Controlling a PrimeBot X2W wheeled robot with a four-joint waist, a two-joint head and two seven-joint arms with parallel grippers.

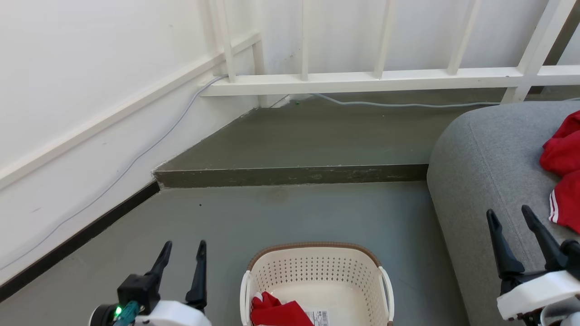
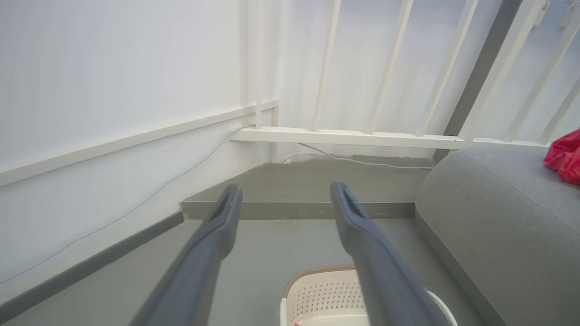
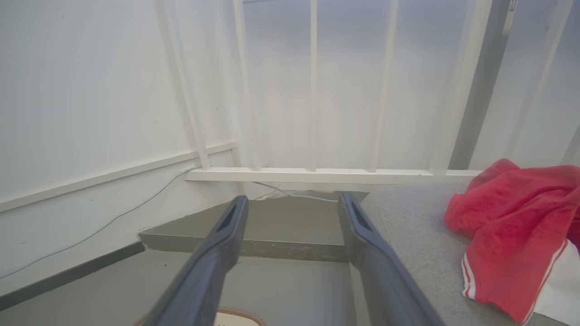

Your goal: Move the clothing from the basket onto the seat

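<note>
**1 garment left in the basket**

Both hands are spread wide and empty: the left gripper [image 1: 185,244] hangs beside the basket [image 1: 312,246], the right gripper [image 1: 508,211] at the front edge of the seat [image 1: 489,172], where red clothing [image 1: 562,181] lies. 1 red garment [image 1: 278,310] sits in the basket's near-left corner. The best approach, I judge, is to lower the left gripper straight in, clear of the rim, and pinch a thick fold. The paper label [image 1: 318,317] carries print too small to read.

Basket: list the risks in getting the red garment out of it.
1. The red garment lies low in the basket, against its wall, so the left fingers may snag the perforated side or tip the basket.
2. The paper label beside it could get pinched too.
</note>
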